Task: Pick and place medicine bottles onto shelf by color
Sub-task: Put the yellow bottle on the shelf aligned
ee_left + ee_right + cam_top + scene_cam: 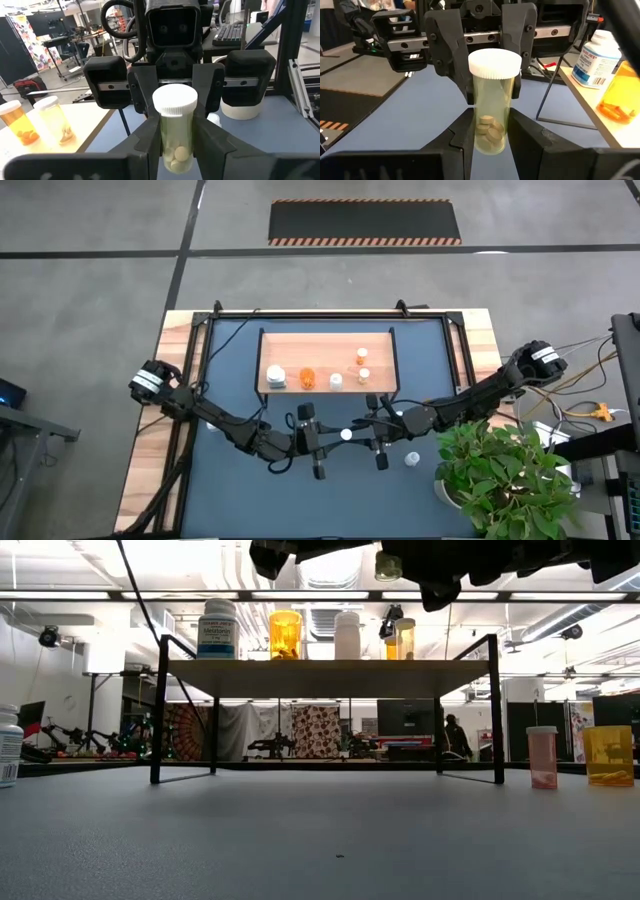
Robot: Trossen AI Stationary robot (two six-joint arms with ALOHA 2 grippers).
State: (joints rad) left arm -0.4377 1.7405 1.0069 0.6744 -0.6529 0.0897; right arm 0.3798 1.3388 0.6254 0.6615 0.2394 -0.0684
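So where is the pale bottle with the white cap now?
In the high view the pale bottle is in front of the shelf, gripped between the left tool and the right tool.

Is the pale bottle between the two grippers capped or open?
Capped: a white cap sits on the pale bottle, with tablets visible inside.

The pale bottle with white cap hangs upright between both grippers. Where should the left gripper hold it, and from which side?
On the straight body of the pale bottle, under the white cap, coming level from the side opposite the right gripper, which grips it too. It is upright, and the wider cap should stop slipping. The left gripper clasps it there now.
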